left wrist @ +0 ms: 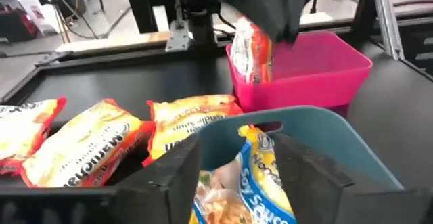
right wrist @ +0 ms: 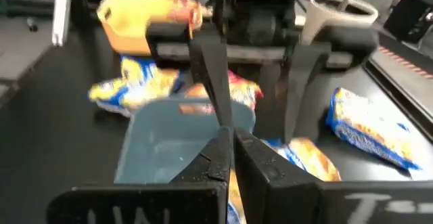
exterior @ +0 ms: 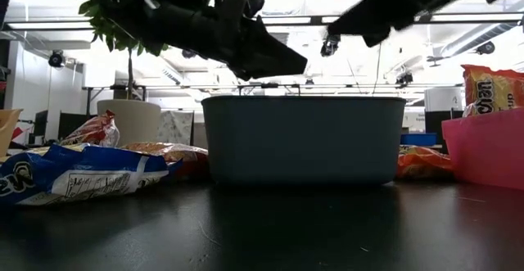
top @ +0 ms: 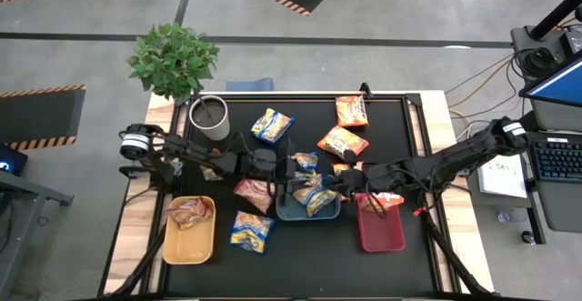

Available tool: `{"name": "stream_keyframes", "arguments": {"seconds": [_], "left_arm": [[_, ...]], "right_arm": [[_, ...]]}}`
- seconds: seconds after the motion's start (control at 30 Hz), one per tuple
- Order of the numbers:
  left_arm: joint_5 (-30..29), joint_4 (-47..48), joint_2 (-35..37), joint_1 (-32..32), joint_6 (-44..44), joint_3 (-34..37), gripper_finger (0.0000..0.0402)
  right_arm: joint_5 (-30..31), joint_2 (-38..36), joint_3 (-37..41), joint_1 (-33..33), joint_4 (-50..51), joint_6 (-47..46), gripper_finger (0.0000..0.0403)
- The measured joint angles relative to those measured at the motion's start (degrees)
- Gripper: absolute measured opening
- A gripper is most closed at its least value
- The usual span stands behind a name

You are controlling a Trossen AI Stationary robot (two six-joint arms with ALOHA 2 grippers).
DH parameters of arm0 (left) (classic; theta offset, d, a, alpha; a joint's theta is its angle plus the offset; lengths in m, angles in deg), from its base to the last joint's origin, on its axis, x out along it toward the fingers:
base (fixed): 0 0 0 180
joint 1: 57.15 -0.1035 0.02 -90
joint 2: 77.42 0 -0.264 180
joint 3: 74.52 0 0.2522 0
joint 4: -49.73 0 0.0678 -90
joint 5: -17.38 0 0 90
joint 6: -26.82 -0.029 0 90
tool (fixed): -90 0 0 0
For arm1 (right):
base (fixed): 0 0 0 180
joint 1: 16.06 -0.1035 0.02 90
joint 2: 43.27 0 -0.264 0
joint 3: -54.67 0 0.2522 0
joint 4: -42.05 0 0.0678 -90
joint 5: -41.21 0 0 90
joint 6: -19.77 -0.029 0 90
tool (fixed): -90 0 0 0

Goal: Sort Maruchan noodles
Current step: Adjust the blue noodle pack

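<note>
Maruchan packets lie scattered on the black table: blue-and-yellow ones (top: 271,125) (top: 251,231), orange ones (top: 351,110) (top: 343,141), a red one (top: 255,192). My left gripper (left wrist: 238,145) hangs open over the blue tray (top: 284,212), its fingers on either side of a blue-and-yellow packet (left wrist: 254,183) that stands in the tray. My right gripper (right wrist: 233,139) is shut on nothing, just right of the blue tray (right wrist: 162,143), beside the red tray (top: 382,237). An orange packet (left wrist: 250,51) leans on edge inside the red tray. A red packet (top: 189,212) lies in the yellow tray (top: 186,246). My left gripper has the blue-and-yellow packet's upper end (left wrist: 260,153) between its spread fingers, which come at it nearly level from the table's left. I cannot tell whether either finger (left wrist: 183,176) touches it. The packet's lower part is hidden below the picture's edge.
A plant in a white pot stands at the far left corner. The two arms meet over the table's middle, close above the blue tray (exterior: 303,140). Bare table shows along the near edge (top: 309,265).
</note>
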Motion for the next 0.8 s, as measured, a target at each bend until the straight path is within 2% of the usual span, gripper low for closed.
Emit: {"name": "stream_keyframes", "arguments": {"seconds": [0.27, 0.57, 0.8], "left_arm": [[0.1, -6.6, -5.3, -0.3, -0.2, -0.1, 0.0233], [0.1, -9.7, -8.8, -1.5, 0.3, -0.2, 0.0238], [3.1, -9.7, -14.1, -2.2, 1.5, -4.1, 0.0238]], "right_arm": [[-0.3, 0.5, 2.5, 0.3, -1.2, -2.3, 0.0008], [-0.5, 0.5, 4.9, 0.3, -5.4, -2.3, 0.0008], [-0.5, 0.5, 5.1, 0.3, -5.9, -2.3, 0.0008]]}}
